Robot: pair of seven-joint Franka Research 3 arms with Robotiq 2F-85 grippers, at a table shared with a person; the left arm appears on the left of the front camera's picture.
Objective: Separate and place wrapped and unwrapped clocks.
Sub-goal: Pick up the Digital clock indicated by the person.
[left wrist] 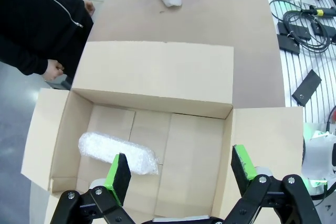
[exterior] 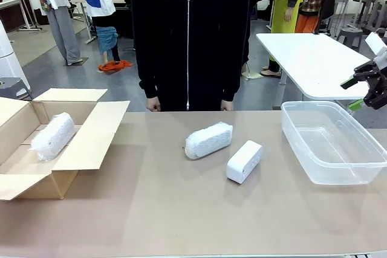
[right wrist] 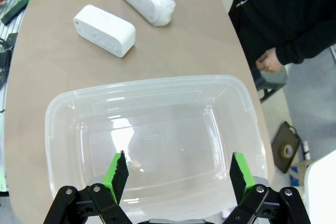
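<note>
Beige desk (exterior: 151,209) runs between the robot and a person (exterior: 188,34) in black standing at its far edge, with an open cardboard box (left wrist: 189,145) at the robot's left and a clear plastic tub (right wrist: 157,83) at its right. One wrapped clock (left wrist: 118,153) already lies on the floor of the box, close to one wall. The second wrapped clock (exterior: 208,139) lies near the middle of the desk, and the unwrapped clock (exterior: 245,161) sits just beside it on the tub side, apart from it. Nothing lies in the tub. The left hand (left wrist: 180,171) hovers above the box with its fingers spread wide and nothing between them. The right hand (right wrist: 178,174) hangs over the tub, equally wide open and empty. The bubble-wrapped bundle looks light and soft, so its crinkly skin will likely give and slide under the pads before they meet anything firm. A firm squeeze across its short width at the middle seems the safest hold. The bare clock looks stiff, smooth and glossy, so it may slip. Pinching its long flat sides at mid-length should keep it from twisting.
</note>
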